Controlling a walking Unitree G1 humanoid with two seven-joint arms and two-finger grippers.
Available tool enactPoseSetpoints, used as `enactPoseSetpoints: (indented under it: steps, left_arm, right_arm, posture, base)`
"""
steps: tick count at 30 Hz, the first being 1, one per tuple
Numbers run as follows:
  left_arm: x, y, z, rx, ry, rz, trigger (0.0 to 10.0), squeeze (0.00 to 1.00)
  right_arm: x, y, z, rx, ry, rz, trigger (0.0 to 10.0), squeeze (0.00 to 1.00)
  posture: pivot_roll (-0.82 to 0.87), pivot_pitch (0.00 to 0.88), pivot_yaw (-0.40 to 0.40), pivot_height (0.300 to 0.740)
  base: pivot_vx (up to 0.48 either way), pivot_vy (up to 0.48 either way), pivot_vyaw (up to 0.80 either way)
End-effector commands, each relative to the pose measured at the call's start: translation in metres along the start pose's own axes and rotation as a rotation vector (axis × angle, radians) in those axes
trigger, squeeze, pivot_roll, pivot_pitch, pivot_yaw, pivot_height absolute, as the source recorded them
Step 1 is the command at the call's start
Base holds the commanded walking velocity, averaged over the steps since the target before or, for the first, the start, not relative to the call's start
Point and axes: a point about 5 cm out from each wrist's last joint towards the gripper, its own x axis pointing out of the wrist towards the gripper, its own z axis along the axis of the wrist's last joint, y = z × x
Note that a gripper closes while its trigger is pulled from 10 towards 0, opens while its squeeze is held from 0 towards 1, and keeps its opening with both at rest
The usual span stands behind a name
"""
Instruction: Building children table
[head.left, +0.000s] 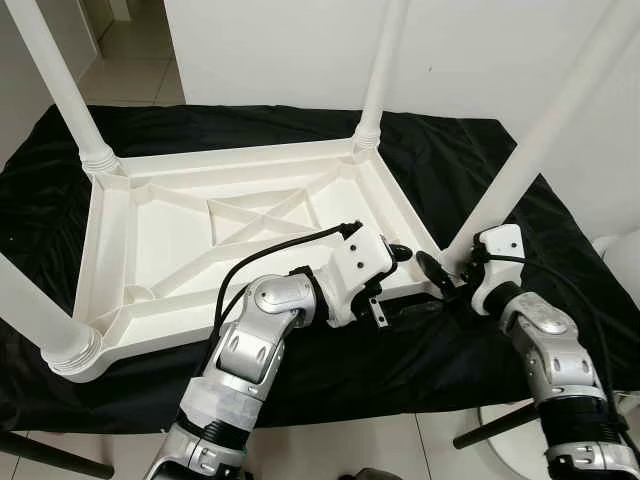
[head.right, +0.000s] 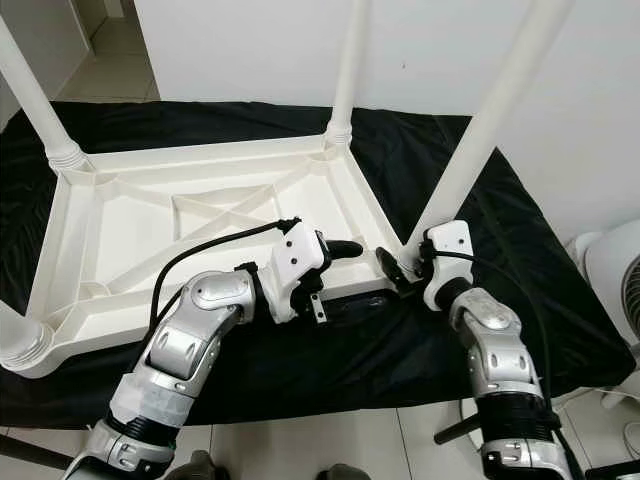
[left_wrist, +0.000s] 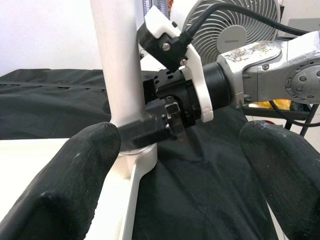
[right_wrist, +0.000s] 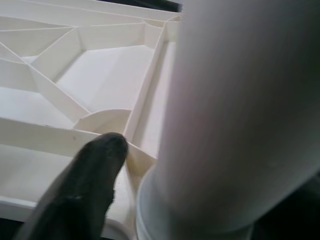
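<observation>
The black cloth (head.left: 480, 160) covers the whole work surface, and on it the white tabletop (head.left: 200, 250) lies upside down, ribs up, with a leg standing at each of its four corners. The leg in hand is the near right leg (head.left: 530, 150), rising toward one o'clock from its socket at about four o'clock on the tabletop.

The right gripper (head.right: 405, 268) sits at the base of that leg. In the left wrist view one black finger (left_wrist: 145, 132) lies flat against the leg just above its collar; the other is hidden behind, so it seems clenched on the leg, though I cannot be sure. The left gripper (head.left: 400, 253) hangs just beside it over the tabletop's near rim, fingers spread wide and grasping nothing.

To do this step well, the leg probably wants seating or turning fully into its socket: keep it upright, grip low near the collar, and let the left gripper steady the rim so the tabletop does not slide on the cloth.

Around: a fan (left_wrist: 230, 30) stands beyond the right arm at three o'clock, close enough to crowd the elbow. The left arm's cable (head.left: 270, 255) loops over the ribs and could snag.
</observation>
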Motion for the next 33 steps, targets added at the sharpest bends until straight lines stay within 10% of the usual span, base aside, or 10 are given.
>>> enactPoseSetpoints:
  steps: [1, 10, 11, 12, 33]
  left_arm:
    - [0.000, 0.007, 0.003, 0.019, 0.002, 0.132, 10.0, 0.00]
    - [-0.001, 0.007, 0.003, 0.020, 0.005, 0.126, 10.0, 0.00]
    - [-0.001, 0.006, 0.003, 0.019, 0.005, 0.123, 10.0, 0.00]
    - [-0.001, 0.006, 0.003, 0.019, 0.005, 0.122, 10.0, 0.00]
    - [-0.005, 0.012, 0.001, 0.023, 0.018, 0.143, 10.0, 0.00]
  right_arm:
    - [0.002, 0.006, -0.005, 0.002, 0.017, 0.050, 0.0, 0.00]
    - [-0.004, 0.003, -0.010, 0.018, 0.015, 0.100, 0.0, 0.00]
    - [-0.006, 0.003, -0.012, 0.034, 0.018, 0.063, 2.2, 0.00]
    - [-0.006, 0.004, -0.012, 0.063, 0.010, 0.034, 10.0, 0.00]
    - [-0.001, 0.032, -0.004, 0.199, -0.009, -0.418, 10.0, 0.00]
  posture:
    - [-0.01, 0.004, -0.036, 0.740]
    - [-0.02, 0.006, -0.030, 0.740]
    - [-0.02, 0.007, -0.028, 0.740]
    - [-0.02, 0.008, -0.027, 0.740]
    - [-0.02, 0.012, -0.028, 0.740]
  base:
    - [0.000, 0.000, 0.00]
    - [0.000, 0.000, 0.00]
    - [0.000, 0.000, 0.00]
    - [0.000, 0.000, 0.00]
    - [0.000, 0.000, 0.00]
